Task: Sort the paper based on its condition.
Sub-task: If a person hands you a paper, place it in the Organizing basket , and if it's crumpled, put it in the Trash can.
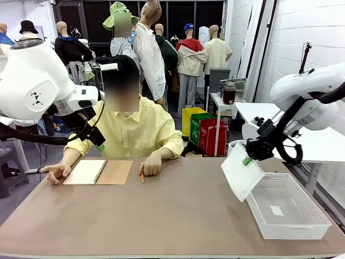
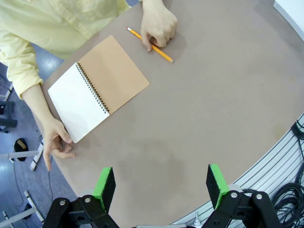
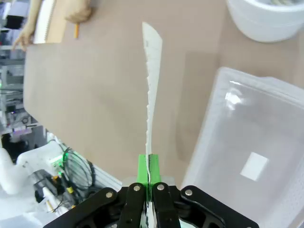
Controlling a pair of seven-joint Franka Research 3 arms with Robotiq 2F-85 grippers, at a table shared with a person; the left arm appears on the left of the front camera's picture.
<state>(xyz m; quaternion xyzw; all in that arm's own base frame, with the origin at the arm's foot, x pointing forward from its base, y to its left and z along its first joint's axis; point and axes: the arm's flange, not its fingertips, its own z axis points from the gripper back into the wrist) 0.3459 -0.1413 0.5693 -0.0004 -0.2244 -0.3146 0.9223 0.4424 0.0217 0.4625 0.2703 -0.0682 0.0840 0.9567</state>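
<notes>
Right jaws: My right jaws are closed tight on the top edge of the paper [image 3: 152, 85], which is pinched between the green pads [image 3: 142, 164].
Paper place: It hangs in the air over the tabletop [image 1: 161, 216], just beside the far left corner of the white basket [image 1: 296, 235]. I think it is not over the basket yet.
Slip risk: I hold only a thin strip of a floppy sheet. A quick swing could pull it out or fold it.
Drop risk: If I let go here, I think the sheet would land on the tabletop next to the basket, not in it. A light sheet can also float off to the side.
Rim risk: The low corner hangs close to the basket rim. Moving across too low could snag and bend it, and then it would not be flat any more.
Wrong bin risk: A round white tub [image 3: 266, 23] stands just past the basket. A small flat white piece [image 1: 276, 210] lies in the basket, so I guess flat sheets go there.
Paper pointing: It points away from my right jaws, down toward the tabletop. In the front view it slants a little.
Long axis: It runs in line with my fingers. From my wrist I see the sheet edge-on, with one rough torn side.
Left jaws: My left jaws are wide apart with nothing between them, high over bare tabletop.
Far side: An open notebook [image 2: 97, 88], a pencil [image 2: 152, 46] and the person's hand [image 2: 159, 23] are well away from the sheet.
</notes>
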